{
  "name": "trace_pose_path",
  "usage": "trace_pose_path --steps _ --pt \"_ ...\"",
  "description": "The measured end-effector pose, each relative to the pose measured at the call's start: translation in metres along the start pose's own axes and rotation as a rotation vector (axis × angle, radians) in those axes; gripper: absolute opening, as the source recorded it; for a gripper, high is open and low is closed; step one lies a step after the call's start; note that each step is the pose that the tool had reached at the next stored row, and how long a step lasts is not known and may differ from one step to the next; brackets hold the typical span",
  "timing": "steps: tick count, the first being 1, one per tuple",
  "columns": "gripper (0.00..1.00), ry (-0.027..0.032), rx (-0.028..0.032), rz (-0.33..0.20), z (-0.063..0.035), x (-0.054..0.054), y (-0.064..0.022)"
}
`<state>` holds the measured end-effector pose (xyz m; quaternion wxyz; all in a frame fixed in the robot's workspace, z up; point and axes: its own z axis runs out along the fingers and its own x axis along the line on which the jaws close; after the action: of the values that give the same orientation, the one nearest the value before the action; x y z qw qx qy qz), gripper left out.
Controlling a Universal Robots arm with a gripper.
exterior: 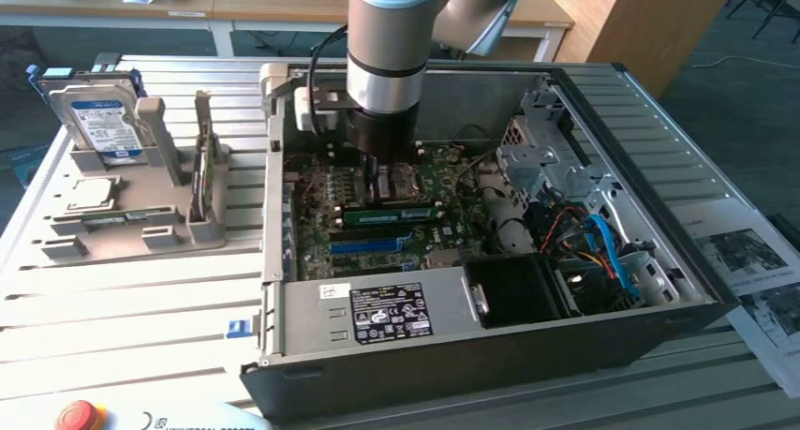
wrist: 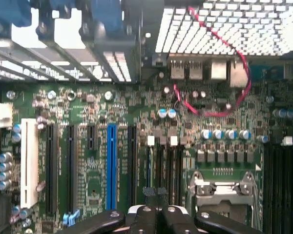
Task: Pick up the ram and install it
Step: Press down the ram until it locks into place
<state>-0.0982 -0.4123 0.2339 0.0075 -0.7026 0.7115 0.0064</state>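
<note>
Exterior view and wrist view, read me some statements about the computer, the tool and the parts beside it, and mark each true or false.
1. The tool is down inside the open computer case, over the motherboard. True.
2. The hard drive lies flat inside the case. False: it stands upright in the grey holder outside the case, on the exterior view's left.
3. One blue slot sits among black slots on the motherboard. True.
4. The red button is on the exterior view's right. False: it is at the exterior view's lower left.
</note>
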Motion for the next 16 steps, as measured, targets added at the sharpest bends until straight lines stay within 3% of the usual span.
trace_pose_path --steps 6,16 --pt "0.10 0.0000 0.0022 0.000 0.0000 0.000 0.0131" --pt "0.10 -0.0001 0.0040 0.000 0.0046 0.000 0.0137"
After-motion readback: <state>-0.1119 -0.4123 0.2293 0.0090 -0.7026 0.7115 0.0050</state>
